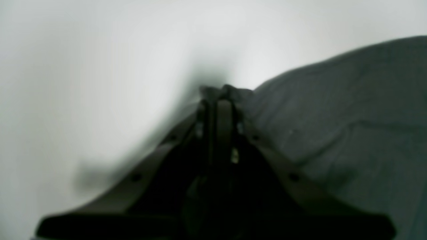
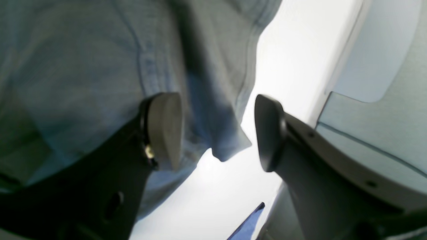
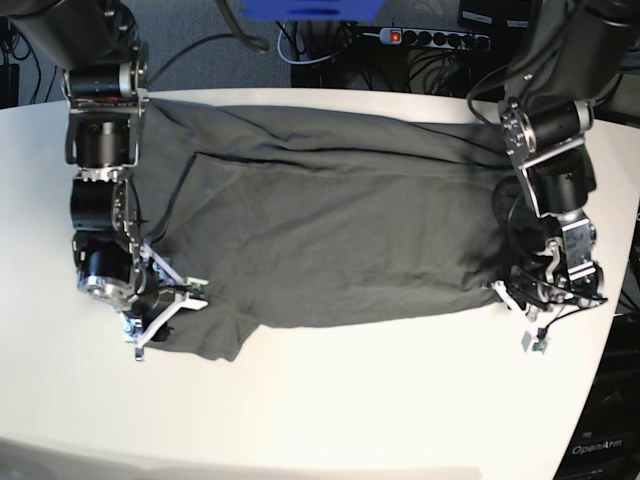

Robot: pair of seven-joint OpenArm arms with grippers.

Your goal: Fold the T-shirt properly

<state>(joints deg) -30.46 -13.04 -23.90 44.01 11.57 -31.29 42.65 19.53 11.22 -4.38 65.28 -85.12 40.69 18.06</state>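
Setting: a white, rounded surface in a lab, with cables and a power strip running along the back edge.

T-shirt: the dark charcoal T-shirt lies spread sideways across the surface, wrinkled, with a sleeve at the near left and the far edge reaching toward the back.

Fold state: judged from the base view, the shirt looks largely flat and open, so the fold seems to be at an early stage.

Left gripper: at the shirt's edge on the right of the base view, the left gripper is clenched on a small bunch of T-shirt cloth. Its wrist view shows the fabric pinched at the tips, with the rest of the shirt trailing off to one side over the bare surface.

Why held there: this pinch probably anchors one end of the shirt so that it can be lifted or pulled taut for a fold.

Right gripper: over the sleeve end at the left of the base view, the right gripper stands released, its jaws apart. A corner of cloth hangs in the gap between them without being pinched.

Fingers: one pale pad rests against the fabric, while the other sits clear over the surface.

Likely need: the right side appears to call for a firm hold on that corner.
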